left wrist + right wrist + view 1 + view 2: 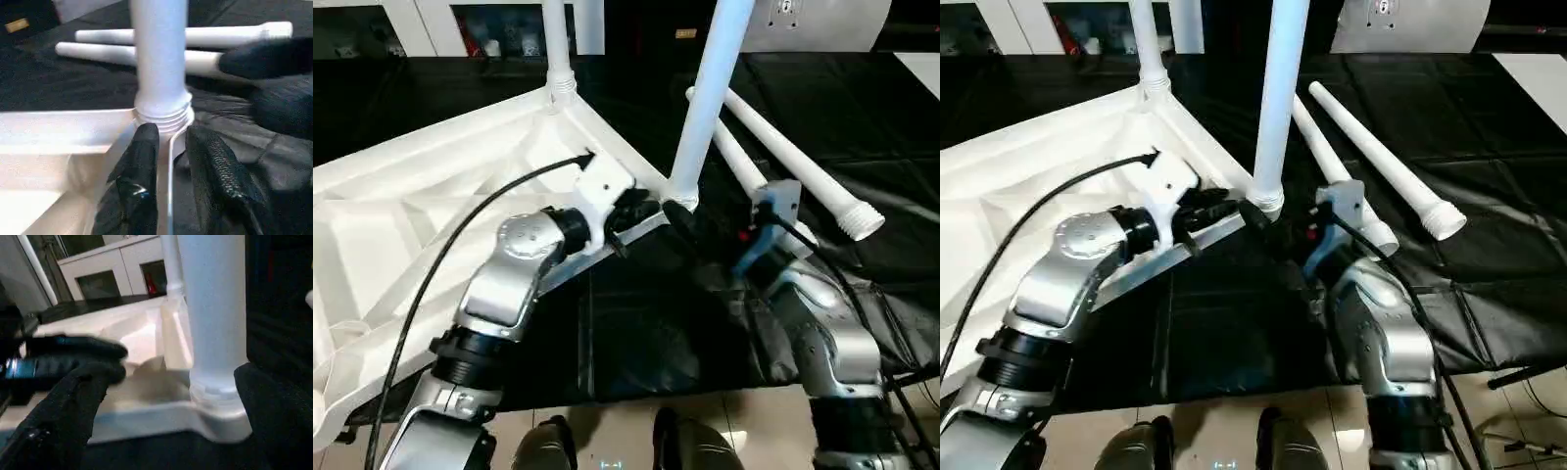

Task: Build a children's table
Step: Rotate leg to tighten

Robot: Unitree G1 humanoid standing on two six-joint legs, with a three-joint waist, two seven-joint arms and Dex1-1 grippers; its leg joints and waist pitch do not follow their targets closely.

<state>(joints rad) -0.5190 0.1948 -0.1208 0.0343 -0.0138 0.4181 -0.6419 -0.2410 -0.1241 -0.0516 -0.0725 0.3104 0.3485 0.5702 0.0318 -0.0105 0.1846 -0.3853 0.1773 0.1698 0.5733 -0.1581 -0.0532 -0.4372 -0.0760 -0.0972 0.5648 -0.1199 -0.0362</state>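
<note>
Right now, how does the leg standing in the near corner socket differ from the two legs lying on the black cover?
The socketed leg stands upright, its threaded end seated in the tabletop corner; the loose legs lie flat side by side, one threaded end bare. The grippers flank the socketed leg's base, not the loose legs. All are white tapered tubes.

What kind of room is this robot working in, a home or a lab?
Probably a lab or workshop rather than a home: the worktable is draped in black cloth, white cabinets with dark glass fronts line the back wall, and cables trail on the tiled floor.
</note>
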